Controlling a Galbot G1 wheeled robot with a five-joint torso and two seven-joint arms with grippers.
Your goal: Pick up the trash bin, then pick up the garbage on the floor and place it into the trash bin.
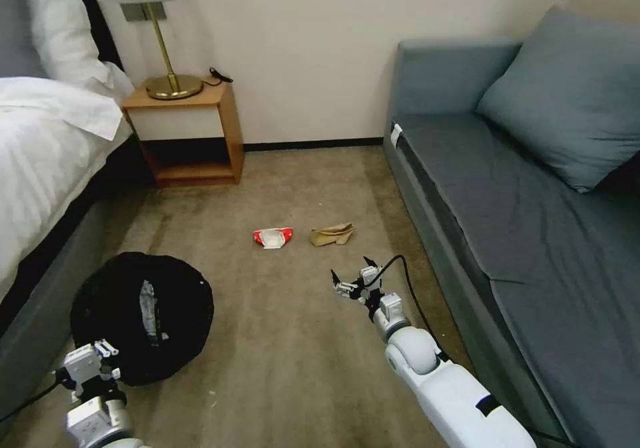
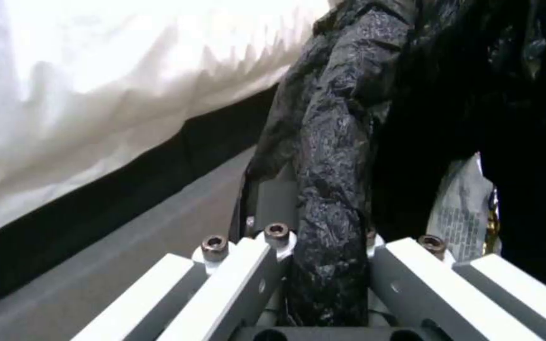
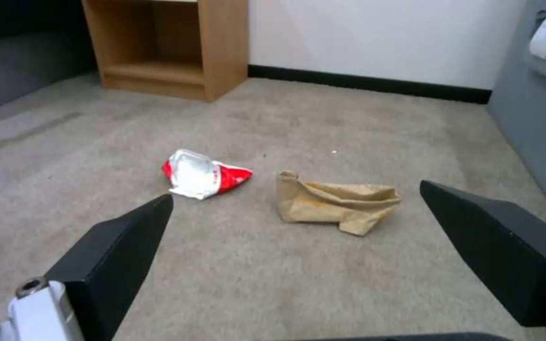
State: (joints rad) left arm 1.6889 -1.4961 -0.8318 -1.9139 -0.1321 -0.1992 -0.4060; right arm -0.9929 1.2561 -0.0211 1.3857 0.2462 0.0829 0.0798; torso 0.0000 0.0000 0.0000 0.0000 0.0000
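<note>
The trash bin (image 1: 142, 315), lined with a crinkly black bag, is beside the bed at the lower left. My left gripper (image 1: 105, 351) is shut on its near rim. In the left wrist view, the left gripper (image 2: 330, 246) clamps the bag-covered rim (image 2: 333, 156), and a pale printed wrapper (image 2: 462, 208) lies inside the bin. Two pieces of garbage rest on the carpet: a red-and-white wrapper (image 1: 272, 237) (image 3: 202, 174) and a crumpled tan paper bag (image 1: 331, 234) (image 3: 333, 202). My right gripper (image 1: 350, 276) (image 3: 295, 192) hovers open just short of the paper bag, holding nothing.
A bed with white sheets (image 1: 47, 141) runs along the left. A wooden nightstand (image 1: 190, 131) with a brass lamp (image 1: 170, 68) stands by the wall. A grey-blue sofa (image 1: 520, 221) with a cushion runs along the right. Open carpet (image 1: 293, 355) lies between them.
</note>
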